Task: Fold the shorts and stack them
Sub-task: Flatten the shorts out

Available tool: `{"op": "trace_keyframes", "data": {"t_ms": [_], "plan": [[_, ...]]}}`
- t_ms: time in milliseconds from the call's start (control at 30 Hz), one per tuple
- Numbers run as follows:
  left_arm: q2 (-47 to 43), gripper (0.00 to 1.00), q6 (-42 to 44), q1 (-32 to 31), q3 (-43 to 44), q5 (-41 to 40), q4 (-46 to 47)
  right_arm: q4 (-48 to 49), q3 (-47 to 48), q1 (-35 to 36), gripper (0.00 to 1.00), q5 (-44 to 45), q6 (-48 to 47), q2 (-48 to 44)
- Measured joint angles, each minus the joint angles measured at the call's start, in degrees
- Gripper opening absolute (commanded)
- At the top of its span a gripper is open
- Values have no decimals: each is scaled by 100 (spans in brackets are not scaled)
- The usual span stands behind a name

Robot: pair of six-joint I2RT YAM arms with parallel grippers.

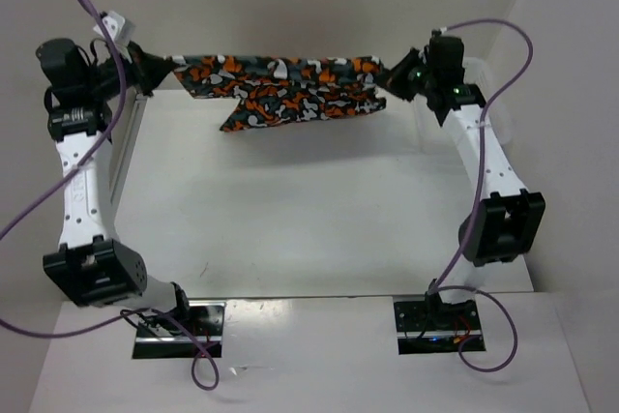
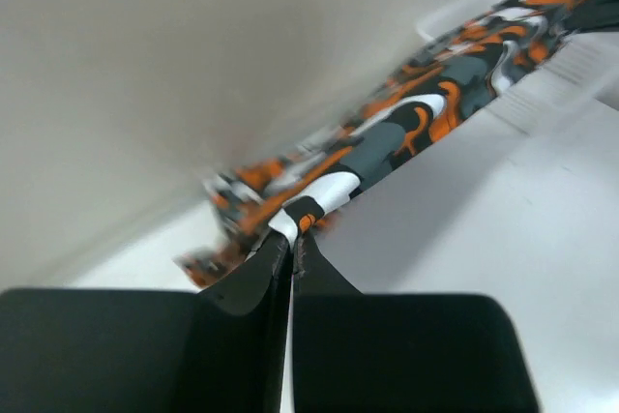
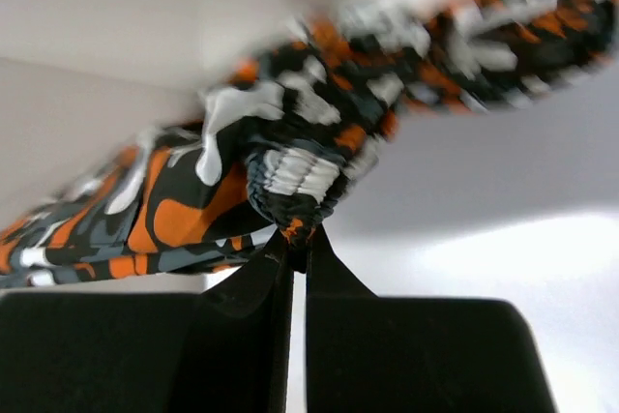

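The camouflage shorts [image 1: 280,89] in orange, white, grey and black hang stretched in the air between my two grippers at the far side of the table. My left gripper [image 1: 160,69] is shut on their left end; in the left wrist view the jaws [image 2: 293,237] pinch a fabric corner and the shorts [image 2: 406,108] run away to the upper right. My right gripper [image 1: 395,76] is shut on their right end; in the right wrist view it [image 3: 297,239] pinches the gathered waistband of the shorts [image 3: 290,171]. One flap hangs lower at left of centre.
The white table [image 1: 309,220] lies below the shorts, with white walls behind and at both sides. A pale plastic container [image 1: 479,70] stands at the far right behind the right arm. Purple cables loop off both arms.
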Motion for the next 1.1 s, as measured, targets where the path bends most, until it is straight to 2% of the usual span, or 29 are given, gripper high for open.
{"op": "trace_keyframes", "data": {"t_ms": [133,233,333,400,433,500,533,567,600,633,667,767,933,1000,1067,1100], "plan": [[-1008,0,7,-2,-1853,315,-52,256,-2380,-55,0,-15,39,-920],[-1436,0,20,13,-3329,337,-509,245,-3943,-79,0,-22,76,-1261],[-1744,0,28,61,-4656,138,-1108,170,-5211,-127,0,-13,155,-1532],[-1926,0,33,98,-5259,-55,-1506,31,-5799,-146,4,22,197,-1751],[-1969,0,33,105,-5401,-151,-1679,-20,-5960,-155,8,50,219,-1858],[-1998,3,31,105,-5480,-433,-1987,-92,-6074,-164,23,107,264,-2028],[-1991,15,33,105,-5475,-557,-2020,-70,-6072,-164,28,114,275,-2090],[-1974,38,52,107,-5464,-656,-2044,-31,-6070,-164,36,133,280,-2127],[-1912,59,79,107,-5440,-743,-2063,-15,-6067,-164,36,168,291,-2140],[-1810,72,50,114,-5416,-798,-2052,2,-6067,-164,36,221,282,-2140],[-1661,77,52,122,-5407,-861,-2033,4,-6067,-168,38,256,273,-2122],[-1340,83,46,129,-5440,-1001,-2046,4,-6067,-168,38,306,280,-2107],[-1419,84,37,129,-5482,-1193,-2297,-20,-6116,-168,36,411,343,-2107],[-1624,85,37,129,-5486,-1202,-2509,-31,-6205,-155,45,437,435,-2135],[-1899,83,39,129,-5495,-1211,-2739,-125,-6304,-101,70,518,590,-2216],[-2085,79,37,129,-5495,-1213,-2857,-177,-6343,-70,70,542,664,-2286]]}}
